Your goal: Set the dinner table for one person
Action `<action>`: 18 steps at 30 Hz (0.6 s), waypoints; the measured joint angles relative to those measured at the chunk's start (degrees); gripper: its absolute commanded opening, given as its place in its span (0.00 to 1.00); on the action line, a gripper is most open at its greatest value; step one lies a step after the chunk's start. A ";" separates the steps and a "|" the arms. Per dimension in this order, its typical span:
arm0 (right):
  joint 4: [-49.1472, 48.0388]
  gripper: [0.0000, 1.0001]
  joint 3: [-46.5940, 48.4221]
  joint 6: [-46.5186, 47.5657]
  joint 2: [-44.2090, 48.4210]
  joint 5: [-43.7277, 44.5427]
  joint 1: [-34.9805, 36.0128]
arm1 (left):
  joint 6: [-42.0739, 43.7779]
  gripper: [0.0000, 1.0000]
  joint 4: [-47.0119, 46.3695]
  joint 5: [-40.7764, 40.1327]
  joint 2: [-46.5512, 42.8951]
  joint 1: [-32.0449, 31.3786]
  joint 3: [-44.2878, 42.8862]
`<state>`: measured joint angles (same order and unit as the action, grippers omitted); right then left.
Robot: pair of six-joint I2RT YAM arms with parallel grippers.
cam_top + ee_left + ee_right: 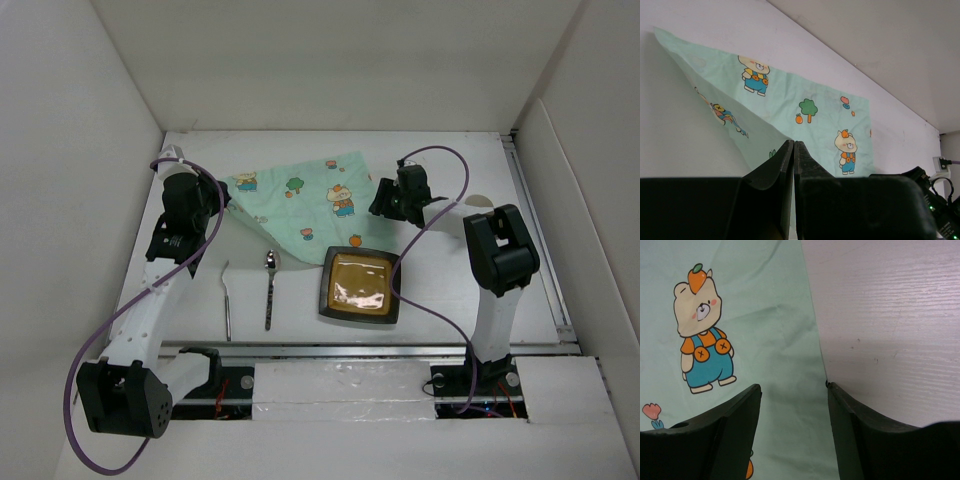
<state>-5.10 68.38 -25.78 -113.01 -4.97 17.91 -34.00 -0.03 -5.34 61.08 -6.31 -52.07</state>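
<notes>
The dinner table (pixel 455 165) is a plain white top. On it lies a mint-green cartoon-printed cloth mat (pixel 300 195), partly folded over itself. My left gripper (pixel 793 142) is shut at the mat's left side, and the cloth (pixel 790 100) rises in a fold up to its fingertips. In the top view that gripper (pixel 218 200) sits at the mat's left corner. My right gripper (pixel 794 387) stands open over the mat's right edge (pixel 812 340), one fingertip above cloth and the other at the border with bare table (pixel 890 315).
A dark square plate (pixel 360 285) with an amber inside sits in front of the mat. To its left a spoon (pixel 270 287) and a fork (pixel 227 305) lie lengthwise. White walls enclose the table on three sides.
</notes>
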 measured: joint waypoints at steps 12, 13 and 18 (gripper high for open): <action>-4.13 0.00 0.50 -3.98 -3.30 -10.58 -3.98 | -0.66 0.00 -1.90 1.01 0.13 0.00 0.35; -5.07 0.00 0.50 -4.63 -3.32 -10.84 -5.05 | -0.66 0.00 -2.38 1.01 0.83 0.00 0.35; -7.15 0.00 2.47 -5.44 -2.89 -9.14 -9.86 | -0.31 0.00 -3.13 1.99 7.30 0.68 -1.22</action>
<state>-12.25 70.85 -31.22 -115.90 -14.11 8.05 -34.30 -3.16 -3.36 68.38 -5.63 -53.30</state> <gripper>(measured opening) 0.010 0.006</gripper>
